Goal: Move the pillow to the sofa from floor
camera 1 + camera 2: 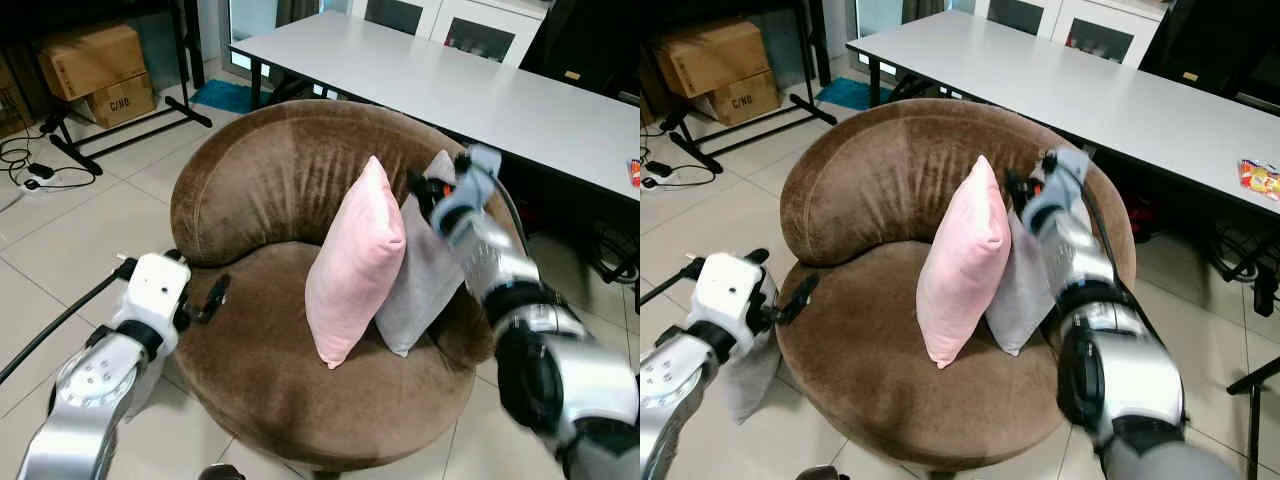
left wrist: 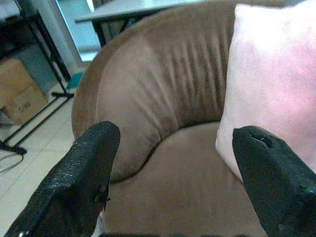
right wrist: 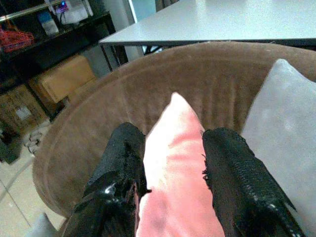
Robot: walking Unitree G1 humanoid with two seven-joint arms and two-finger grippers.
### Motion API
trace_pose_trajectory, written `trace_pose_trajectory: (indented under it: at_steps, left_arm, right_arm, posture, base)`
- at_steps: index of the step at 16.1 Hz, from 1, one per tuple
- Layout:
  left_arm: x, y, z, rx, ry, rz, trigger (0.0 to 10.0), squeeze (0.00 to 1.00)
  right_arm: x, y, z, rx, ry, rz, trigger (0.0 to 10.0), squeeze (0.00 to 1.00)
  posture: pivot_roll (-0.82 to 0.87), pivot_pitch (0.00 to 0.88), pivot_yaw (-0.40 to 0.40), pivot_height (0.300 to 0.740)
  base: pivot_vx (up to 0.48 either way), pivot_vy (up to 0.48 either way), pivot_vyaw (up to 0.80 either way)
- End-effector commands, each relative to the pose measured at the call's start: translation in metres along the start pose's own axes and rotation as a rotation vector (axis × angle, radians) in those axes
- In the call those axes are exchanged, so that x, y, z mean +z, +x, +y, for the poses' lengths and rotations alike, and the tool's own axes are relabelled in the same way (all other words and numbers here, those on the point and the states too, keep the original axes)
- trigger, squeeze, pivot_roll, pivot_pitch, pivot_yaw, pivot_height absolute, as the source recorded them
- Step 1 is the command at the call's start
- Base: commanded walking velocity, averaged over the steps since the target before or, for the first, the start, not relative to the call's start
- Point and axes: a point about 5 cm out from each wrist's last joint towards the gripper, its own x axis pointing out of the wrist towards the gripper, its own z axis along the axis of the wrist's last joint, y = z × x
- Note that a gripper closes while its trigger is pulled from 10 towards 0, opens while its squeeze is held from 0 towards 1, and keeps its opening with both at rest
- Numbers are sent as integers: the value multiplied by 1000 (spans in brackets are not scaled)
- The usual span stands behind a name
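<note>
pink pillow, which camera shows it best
The left eye view: the whole pink pillow stands upright on the sofa beside a grey pillow. The right eye view matches. The left wrist view catches a large part of the pillow's face; the right wrist view its top between that claw's fingers.

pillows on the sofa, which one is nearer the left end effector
The pink pillow. It stands on the brown sofa on the side facing the left end effector, while the grey pillow leans behind it, by the right end effector.
</note>
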Motion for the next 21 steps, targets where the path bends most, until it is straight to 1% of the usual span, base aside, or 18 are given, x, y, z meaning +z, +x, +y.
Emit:
trace_pose_trajectory:
  at_steps: [1,2,3,5,6,8,9,10,11,13,15,18,21]
  left_arm:
    - [4,4,-5,-13,4,-25,10000,0]
    - [6,7,-10,-19,-4,-43,10000,0]
    - [7,7,-13,-6,-10,-53,10000,0]
    - [6,2,-17,38,-25,-65,10000,0]
    - [4,-2,-17,71,-39,-56,10000,0]
    - [2,-8,-18,103,-52,-50,10000,0]
    - [2,-13,-18,136,-67,-46,10000,0]
    - [2,-15,-18,156,-66,-44,10000,0]
    - [1,-18,-15,192,-66,-33,10000,0]
    - [1,-18,-14,203,-70,-25,10000,0]
    - [1,-19,-12,223,-69,-21,10000,0]
    - [0,-22,-11,233,-68,-10,10000,0]
    - [0,-23,-10,237,-63,-2,10000,0]
  right_arm:
    - [10,-4,-5,11,-41,-47,10000,0]
    - [8,-14,-8,25,-39,-72,10000,0]
    - [7,-26,-7,33,-77,-97,10000,0]
    - [0,-45,-4,15,-74,-107,10000,0]
    - [-5,-57,3,33,-78,-114,10000,0]
    - [-10,-71,11,53,-96,-117,10000,0]
    - [-16,-84,19,64,-111,-107,10000,0]
    - [-20,-89,22,52,-116,-92,10000,0]
    - [-29,-97,26,5,-112,-55,10000,0]
    - [-33,-97,31,13,-131,-31,10000,0]
    - [-35,-97,37,26,-110,-16,10000,0]
    - [-39,-101,36,8,-95,7,10000,0]
    - [-44,-101,40,17,-121,47,10000,0]
  posture:
    - [55,0,-99,740]
    - [53,0,-98,740]
    - [56,0,-105,740]
    - [66,0,-117,740]
    - [63,0,-118,740]
    - [59,0,-118,740]
    - [56,0,-119,740]
    - [59,0,-123,740]
    - [63,0,-124,740]
    - [69,0,-123,740]
    - [75,0,-120,740]
    - [79,0,-116,740]
    - [78,0,-111,740]
  base:
    - [0,0,0]
    - [0,0,0]
    - [0,0,0]
    - [0,0,0]
    - [0,0,0]
    - [0,133,0]
    - [0,360,0]
    - [0,360,0]
    - [0,360,0]
    - [0,360,0]
    - [0,360,0]
    - [0,361,0]
    - [0,364,0]
